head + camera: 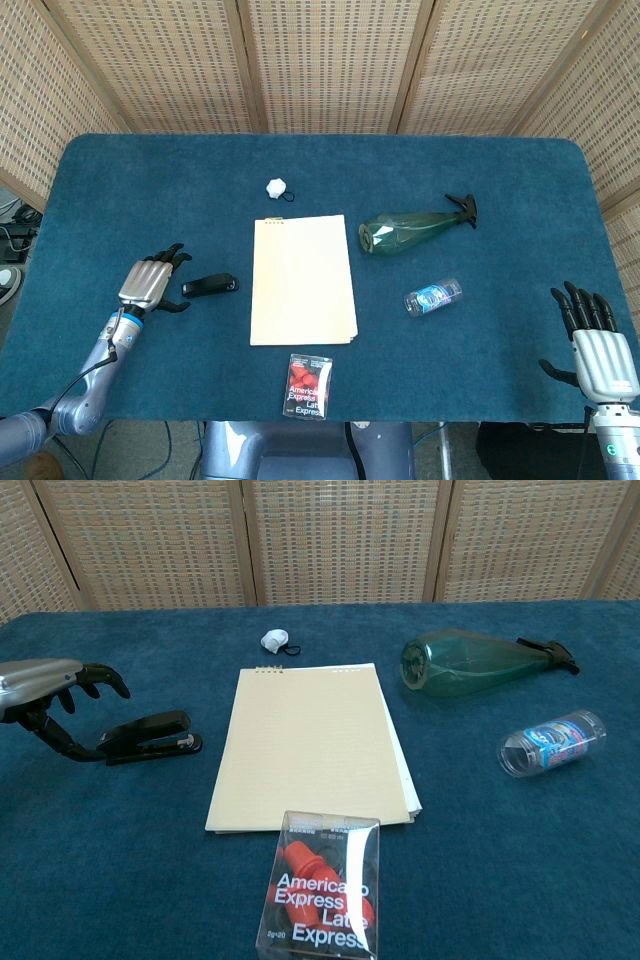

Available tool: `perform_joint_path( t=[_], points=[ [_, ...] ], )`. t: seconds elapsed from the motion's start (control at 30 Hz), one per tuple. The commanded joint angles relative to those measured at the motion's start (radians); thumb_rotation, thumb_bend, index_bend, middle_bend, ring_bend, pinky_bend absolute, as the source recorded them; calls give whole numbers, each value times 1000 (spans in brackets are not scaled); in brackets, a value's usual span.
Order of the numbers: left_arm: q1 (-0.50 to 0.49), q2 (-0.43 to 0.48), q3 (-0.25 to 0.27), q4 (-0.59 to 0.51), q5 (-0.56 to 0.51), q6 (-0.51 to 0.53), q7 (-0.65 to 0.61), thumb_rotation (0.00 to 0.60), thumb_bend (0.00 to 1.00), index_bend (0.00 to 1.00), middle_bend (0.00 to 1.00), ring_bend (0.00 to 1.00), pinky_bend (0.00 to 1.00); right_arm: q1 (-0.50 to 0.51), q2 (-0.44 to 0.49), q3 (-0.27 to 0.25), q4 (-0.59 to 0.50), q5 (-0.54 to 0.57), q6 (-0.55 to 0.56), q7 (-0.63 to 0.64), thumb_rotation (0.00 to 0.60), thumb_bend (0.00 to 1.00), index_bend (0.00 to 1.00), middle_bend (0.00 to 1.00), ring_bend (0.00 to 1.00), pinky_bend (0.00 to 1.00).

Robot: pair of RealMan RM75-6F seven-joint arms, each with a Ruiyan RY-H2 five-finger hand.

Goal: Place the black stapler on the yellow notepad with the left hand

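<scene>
The black stapler (pixel 210 286) (pixel 150 737) lies on the blue cloth just left of the yellow notepad (pixel 302 279) (pixel 306 744). My left hand (pixel 152 281) (pixel 58 700) hovers just left of the stapler, fingers spread and curved over its rear end, holding nothing. Its thumb reaches low toward the stapler's back. My right hand (pixel 594 343) hovers open at the table's front right corner, far from everything, and shows only in the head view.
A green spray bottle (pixel 412 229) lies on its side right of the notepad, with a small clear bottle (pixel 433 296) below it. A clear box of red coffee capsules sits at the notepad's near edge. A small white object (pixel 277 187) lies behind the notepad.
</scene>
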Motion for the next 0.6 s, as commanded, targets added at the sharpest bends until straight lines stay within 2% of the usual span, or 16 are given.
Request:
perform_joint_path(
  t=[0.03, 0.13, 0.27, 0.4, 0.6],
  points=[
    [-13, -24, 10, 16, -5, 4, 24, 600, 248, 289, 167, 254, 339, 0, 0, -1, 0, 0, 0, 0, 600, 0, 0, 0, 0, 0],
    [-17, -53, 15, 31, -5, 29, 45, 600, 304, 308, 180, 268, 346, -1, 0, -1, 0, -1, 1, 2, 600, 0, 0, 0, 0, 0],
    [-25, -91, 19, 57, -22, 43, 76, 600, 305, 302, 181, 268, 347, -1, 2, -3, -1, -3, 1, 10, 600, 0, 0, 0, 0, 0],
    [-32, -130, 11, 84, -35, 65, 92, 600, 352, 328, 190, 273, 355, -2, 4, -3, 0, -1, 0, 16, 600, 0, 0, 0, 0, 0],
    [-40, -183, 11, 125, -54, 94, 128, 600, 352, 341, 203, 302, 385, 1, 4, -1, 5, 5, -7, 22, 600, 0, 0, 0, 0, 0]
  ],
)
